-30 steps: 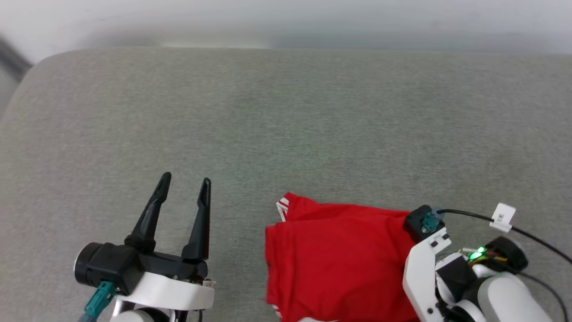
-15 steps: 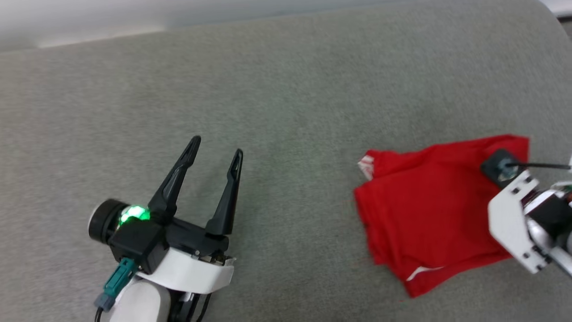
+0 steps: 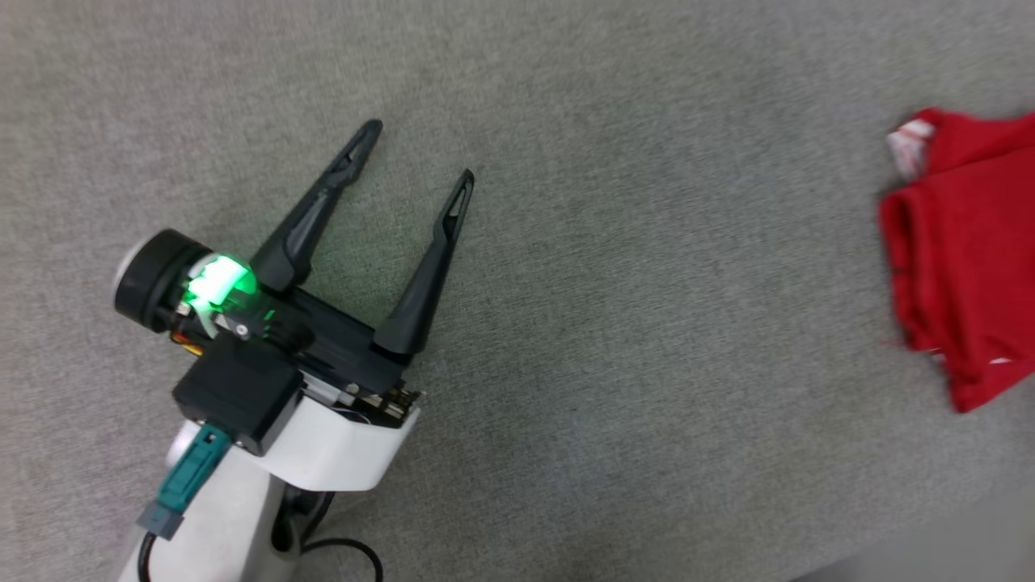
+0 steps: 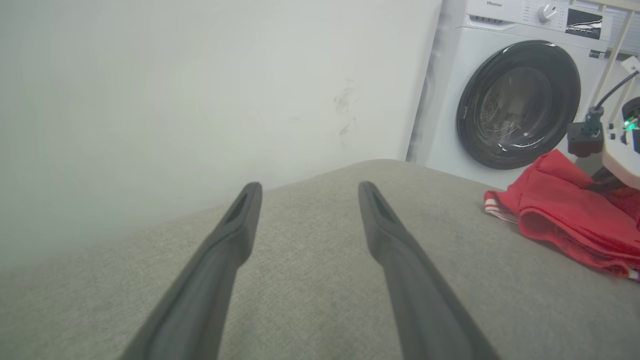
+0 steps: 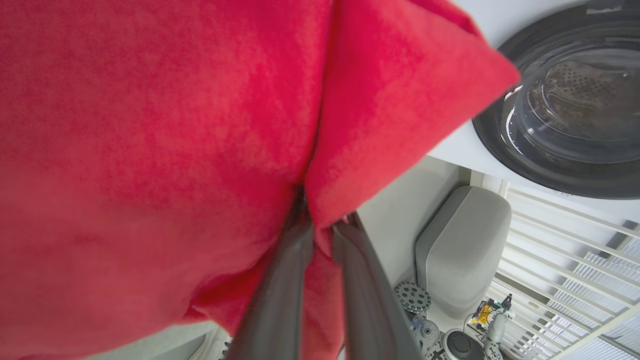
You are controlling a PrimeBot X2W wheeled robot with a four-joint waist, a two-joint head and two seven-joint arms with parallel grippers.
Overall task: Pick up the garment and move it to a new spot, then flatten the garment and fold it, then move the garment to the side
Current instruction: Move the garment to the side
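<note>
The garment point(image 3: 966, 242), red and folded with a white-striped sleeve hem at its upper left corner, lies at the right edge of the head view on the grey cushion. In the left wrist view the garment point(image 4: 565, 215) sits at the right with part of the right arm behind it. My right gripper point(image 5: 322, 225) is shut on a fold of the garment point(image 5: 150, 125), red cloth pinched between its dark fingers. My left gripper point(image 3: 416, 158) stands open over bare cushion, far left of the garment, nothing between its fingers point(image 4: 235, 230).
The grey fabric cushion point(image 3: 647, 364) spreads under everything. A white wall point(image 4: 200, 90) rises behind it. A white washing machine point(image 4: 520, 100) with a dark round door stands beyond the cushion's far corner. A grey bin point(image 5: 462, 245) and slatted rack show below the right gripper.
The head camera has swung right, and the garment has slid to the picture's right edge. The right arm has left the head view. Both grippers keep their states.
</note>
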